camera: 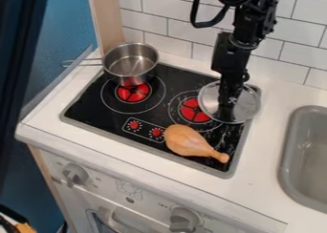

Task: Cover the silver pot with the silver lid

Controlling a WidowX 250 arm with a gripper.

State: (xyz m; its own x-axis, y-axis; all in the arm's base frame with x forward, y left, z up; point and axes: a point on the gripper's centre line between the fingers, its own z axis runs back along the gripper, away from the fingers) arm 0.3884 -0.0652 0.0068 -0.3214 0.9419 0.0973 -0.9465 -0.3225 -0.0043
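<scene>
At two o'clock on the toy stovetop (96, 104), the black gripper (228, 101) is at the silver lid (248, 107), whether spread or clamped impossible to tell; the silver pot (131, 65) sits uncovered at eleven o'clock.

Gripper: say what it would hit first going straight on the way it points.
The silver lid at the right of the stove top: the gripper points down over it. It already touches the lid.
</scene>
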